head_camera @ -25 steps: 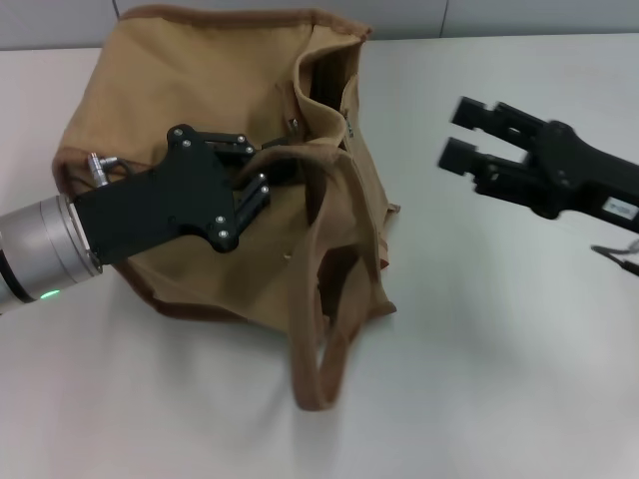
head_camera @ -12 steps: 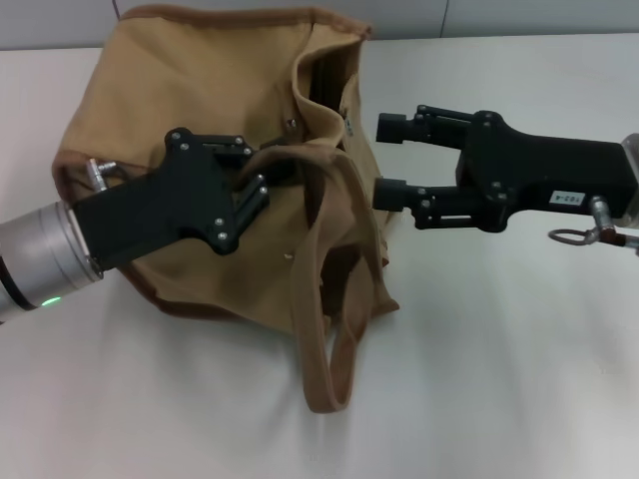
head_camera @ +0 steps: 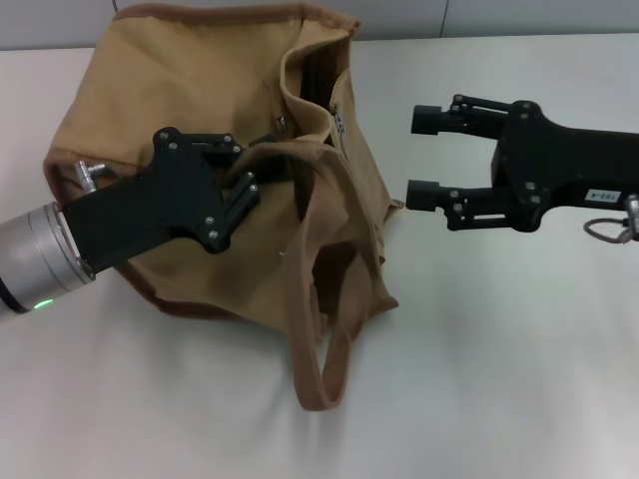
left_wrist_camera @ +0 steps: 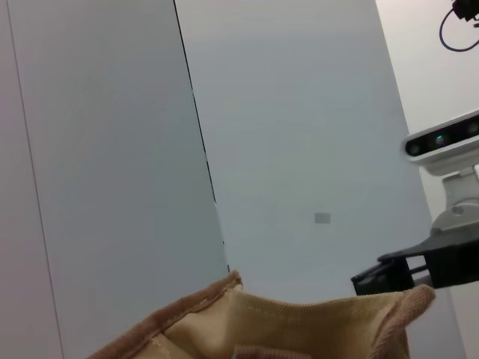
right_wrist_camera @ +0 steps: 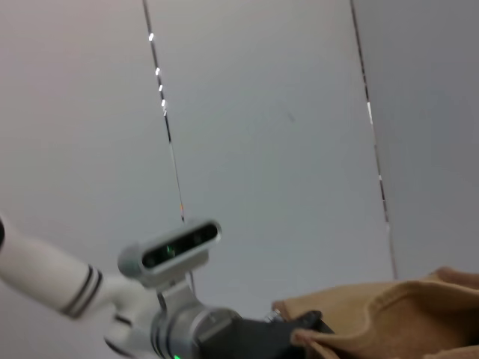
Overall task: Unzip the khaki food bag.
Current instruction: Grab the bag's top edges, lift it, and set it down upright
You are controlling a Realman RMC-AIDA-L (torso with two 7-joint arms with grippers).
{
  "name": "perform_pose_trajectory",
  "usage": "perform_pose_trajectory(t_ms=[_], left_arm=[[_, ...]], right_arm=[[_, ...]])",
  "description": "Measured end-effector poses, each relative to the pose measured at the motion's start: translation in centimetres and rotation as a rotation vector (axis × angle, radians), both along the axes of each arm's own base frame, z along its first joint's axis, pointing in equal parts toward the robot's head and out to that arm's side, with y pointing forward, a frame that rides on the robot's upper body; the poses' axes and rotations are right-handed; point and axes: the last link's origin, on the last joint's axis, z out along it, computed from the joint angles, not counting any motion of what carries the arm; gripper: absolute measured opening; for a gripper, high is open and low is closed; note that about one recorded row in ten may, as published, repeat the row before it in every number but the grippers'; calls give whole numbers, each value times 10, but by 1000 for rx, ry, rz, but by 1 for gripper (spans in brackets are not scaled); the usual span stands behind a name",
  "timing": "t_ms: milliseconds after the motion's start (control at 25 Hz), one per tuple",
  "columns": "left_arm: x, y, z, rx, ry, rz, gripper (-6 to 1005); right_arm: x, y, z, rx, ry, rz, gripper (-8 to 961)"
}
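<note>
The khaki food bag (head_camera: pixel 190 90) lies on the white table, its top facing right and gaping near the far corner (head_camera: pixel 318 78). One strap handle (head_camera: pixel 321 349) trails toward the front. My left gripper (head_camera: pixel 262 172) rests on the bag's middle and is shut on its fabric by the other strap; the fingertips are partly hidden under it. My right gripper (head_camera: pixel 426 155) is open and empty, hovering just right of the bag's top edge without touching it. The left wrist view shows the bag's rim (left_wrist_camera: pixel 284 310) and the right gripper (left_wrist_camera: pixel 393 275) beyond.
The white table (head_camera: pixel 499 379) extends to the right and front of the bag. A grey wall panel runs along the far edge (head_camera: pixel 499 15). The right wrist view shows the bag's edge (right_wrist_camera: pixel 389 310) and the left arm (right_wrist_camera: pixel 217 329).
My right gripper swung in close to the bag's top, then drew back a little to the right, still open. My left gripper and the bag shifted slightly left and away.
</note>
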Motion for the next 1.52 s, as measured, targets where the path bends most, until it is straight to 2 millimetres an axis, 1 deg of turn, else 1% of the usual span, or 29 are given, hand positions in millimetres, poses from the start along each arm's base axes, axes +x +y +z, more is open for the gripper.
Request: perform_pose_trajectory(t_ms=[40,160,880,1360,1520], left_arm=[[0,0,0,0,0,1,82],[0,0,0,1,-1,1,82],[-2,-1,2,14,-13,16,83],[-3,-2,2,15,-13,18,83],[-3,-2,2,14,-14,16,83]], right_arm=[[-1,-1,6,41,-35,31,835],[-4,0,9,43,-56,37,835],[-4,-1,10,29,-65,30,835],[-14,2,14,29,-74,85,834],[-20,4,10,18,-71,106,834]])
